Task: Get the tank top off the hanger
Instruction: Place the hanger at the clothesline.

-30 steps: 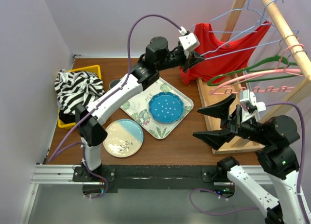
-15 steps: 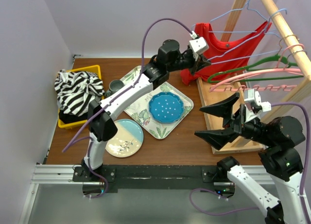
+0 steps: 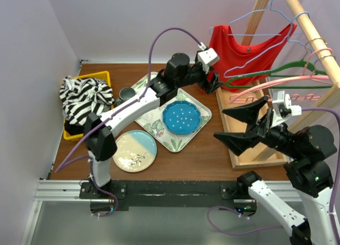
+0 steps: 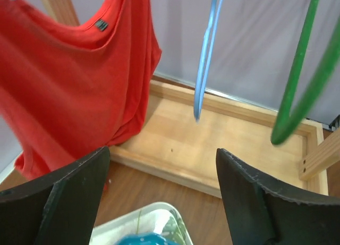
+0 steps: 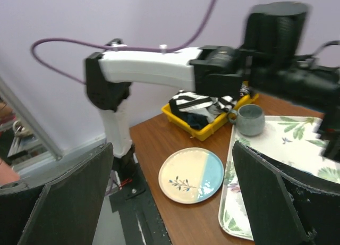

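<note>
The red tank top hangs on a light blue wire hanger from the wooden rail. In the left wrist view the tank top fills the upper left, with the blue hanger wire to its right. My left gripper is open in front of the tank top's lower left part, and nothing lies between its fingers. My right gripper is open over the rack's base, apart from the garment. In its own view the right gripper faces the left arm and the table.
The wooden rack base lies at the right, with a green hanger and a pink hanger on the rail. A leaf-patterned tray carries a blue plate and a mug. A cream-and-blue plate and a yellow bin of striped cloth lie at the left.
My left gripper, shut at the tank top's lower left edge earlier, has opened and dropped down and back. The tank top hangs free. The right gripper rose slightly and stays open.
</note>
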`<state>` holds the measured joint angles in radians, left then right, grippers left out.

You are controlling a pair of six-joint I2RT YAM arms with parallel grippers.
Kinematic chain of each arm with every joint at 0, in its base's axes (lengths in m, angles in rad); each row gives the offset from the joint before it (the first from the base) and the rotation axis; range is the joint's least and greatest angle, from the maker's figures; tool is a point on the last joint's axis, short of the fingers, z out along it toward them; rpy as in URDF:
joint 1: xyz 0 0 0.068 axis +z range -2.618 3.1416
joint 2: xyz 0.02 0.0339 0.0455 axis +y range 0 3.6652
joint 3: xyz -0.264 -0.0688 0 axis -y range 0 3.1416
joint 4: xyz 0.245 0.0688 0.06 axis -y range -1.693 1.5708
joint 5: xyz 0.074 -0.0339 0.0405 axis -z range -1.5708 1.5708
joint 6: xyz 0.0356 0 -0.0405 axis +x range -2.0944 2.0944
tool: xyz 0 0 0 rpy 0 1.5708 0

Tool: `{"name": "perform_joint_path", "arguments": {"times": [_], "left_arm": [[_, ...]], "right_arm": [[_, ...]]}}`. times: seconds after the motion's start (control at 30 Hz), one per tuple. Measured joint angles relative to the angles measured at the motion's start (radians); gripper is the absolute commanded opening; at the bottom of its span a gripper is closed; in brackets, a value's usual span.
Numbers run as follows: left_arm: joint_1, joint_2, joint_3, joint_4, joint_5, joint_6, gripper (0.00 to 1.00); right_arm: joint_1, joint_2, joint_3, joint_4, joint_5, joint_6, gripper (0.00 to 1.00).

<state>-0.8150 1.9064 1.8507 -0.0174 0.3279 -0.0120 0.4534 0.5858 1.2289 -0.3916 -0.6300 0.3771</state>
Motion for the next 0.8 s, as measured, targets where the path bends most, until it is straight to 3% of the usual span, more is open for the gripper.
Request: {"name": "perform_joint_path", "arguments": {"times": [0.17,0.43,0.8], "left_arm": [[0.0,-0.172,-0.219,0.064,-0.107,-0.002,0.93],[0.008,-0.521,-0.629,0.165,-0.263,-0.003,0.96],[0.009,-0.9,-0.842,-0.028,-0.306,-0.021,1.0]], "right_arm": [[0.0,0.089,0.051,-0.006,0.113,0.021,0.99],[0.0,0.324,0.309,0.008,0.347,0.072,0.99],[0.0,0.725,0.611,-0.001,0.736,0.053,0.91]]}}
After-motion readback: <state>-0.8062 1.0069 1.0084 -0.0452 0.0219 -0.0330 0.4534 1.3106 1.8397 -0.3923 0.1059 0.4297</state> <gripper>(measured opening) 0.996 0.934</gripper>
